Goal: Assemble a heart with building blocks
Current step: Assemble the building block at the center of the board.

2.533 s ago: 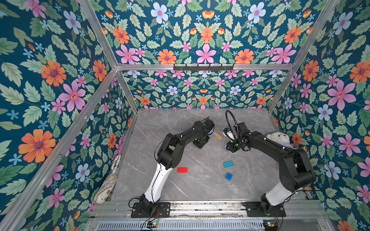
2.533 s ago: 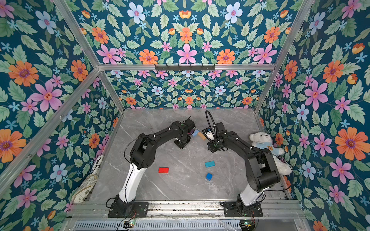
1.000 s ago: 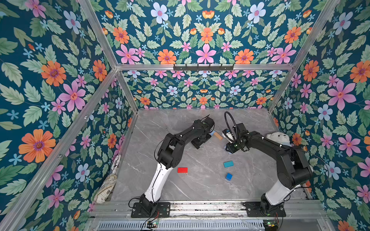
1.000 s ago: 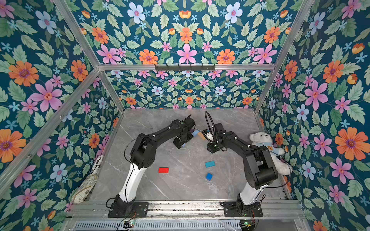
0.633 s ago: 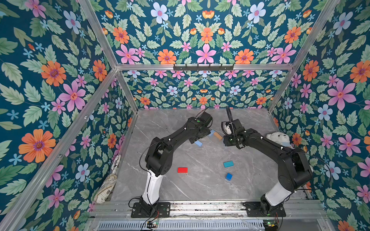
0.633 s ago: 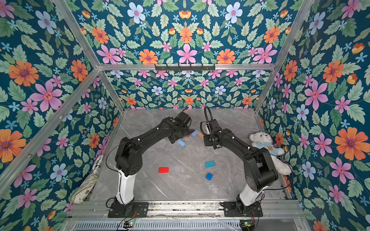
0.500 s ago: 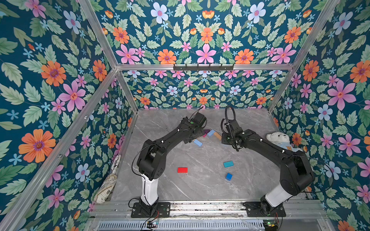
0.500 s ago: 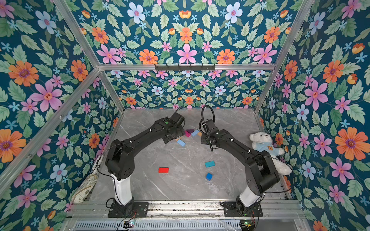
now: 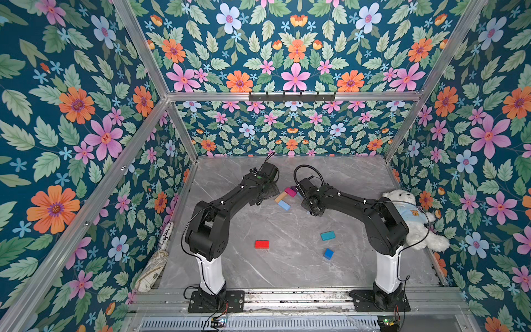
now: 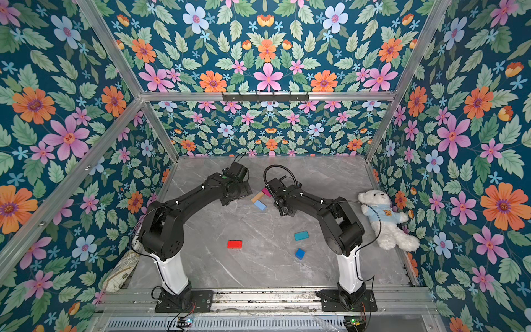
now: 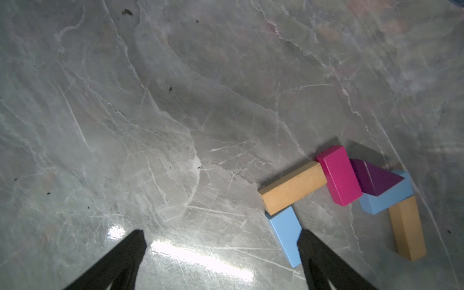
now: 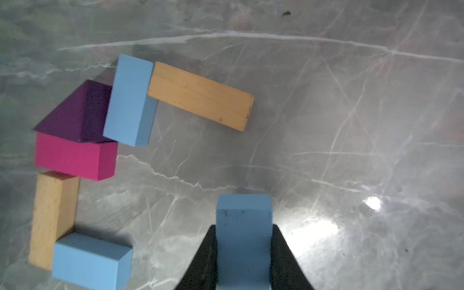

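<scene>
A rolled map-print cloth lies along the grey marble table's left edge, near the front corner. The left gripper hangs over bare marble with its black fingers spread wide and nothing between them, just left of the heart.

A red rectangular block lies alone toward the front edge.

The heart is a half-built outline in the table's far half, midway between the left and right edges. It is made of two tan wooden bars, two light-blue blocks, a magenta block and a dark purple triangle, touching in a chain.

Just right of it, the right gripper is clamped on a held light-blue block. A teal rectangular block and a small blue block lie apart nearer the front. A white plush bear rests at the right edge.
</scene>
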Controlling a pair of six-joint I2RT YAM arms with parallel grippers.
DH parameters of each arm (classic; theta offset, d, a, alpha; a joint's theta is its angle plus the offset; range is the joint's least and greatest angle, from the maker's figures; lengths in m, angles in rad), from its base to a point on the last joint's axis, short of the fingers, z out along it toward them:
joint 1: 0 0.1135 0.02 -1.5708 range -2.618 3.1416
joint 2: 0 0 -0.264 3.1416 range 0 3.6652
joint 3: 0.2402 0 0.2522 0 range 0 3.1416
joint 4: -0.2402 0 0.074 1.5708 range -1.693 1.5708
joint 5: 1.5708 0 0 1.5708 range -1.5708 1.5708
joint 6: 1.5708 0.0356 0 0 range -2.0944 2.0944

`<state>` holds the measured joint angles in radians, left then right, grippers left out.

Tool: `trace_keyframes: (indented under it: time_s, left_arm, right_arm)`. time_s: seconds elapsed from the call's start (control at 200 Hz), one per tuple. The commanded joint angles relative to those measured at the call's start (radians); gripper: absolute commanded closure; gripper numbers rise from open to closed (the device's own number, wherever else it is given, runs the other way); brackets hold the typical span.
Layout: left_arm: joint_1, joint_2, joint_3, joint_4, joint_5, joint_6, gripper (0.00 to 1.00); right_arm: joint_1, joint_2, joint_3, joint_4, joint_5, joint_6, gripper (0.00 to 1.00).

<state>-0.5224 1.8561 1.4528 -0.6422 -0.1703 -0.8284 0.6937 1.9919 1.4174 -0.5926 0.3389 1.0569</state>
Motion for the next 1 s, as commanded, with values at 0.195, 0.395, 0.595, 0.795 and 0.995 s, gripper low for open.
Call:
trace_keyframes:
  time_s: [0.195,0.395,0.595,0.795,0.995]
  left_arm:
    - [0.035,-0.013,-0.020,0.036,0.015,0.064,0.01]
    - [0.048,-0.014,-0.025,0.046,0.019,0.079,0.01]
    - [0.055,-0.017,-0.039,0.063,0.031,0.078,0.01]
    - [0.059,-0.015,-0.040,0.070,0.040,0.082,0.01]
    - [0.059,-0.023,-0.052,0.085,0.049,0.087,0.01]
  right_arm:
    - [0.000,0.083,0.081,-0.029,0.017,0.079,1.00]
    - [-0.021,0.115,0.119,-0.058,0.008,0.092,1.00]
    - [-0.039,0.161,0.184,-0.104,-0.011,0.093,1.00]
    - [-0.044,0.187,0.212,-0.134,-0.021,0.108,1.00]
    - [-0.055,0.197,0.209,-0.137,-0.041,0.143,1.00]
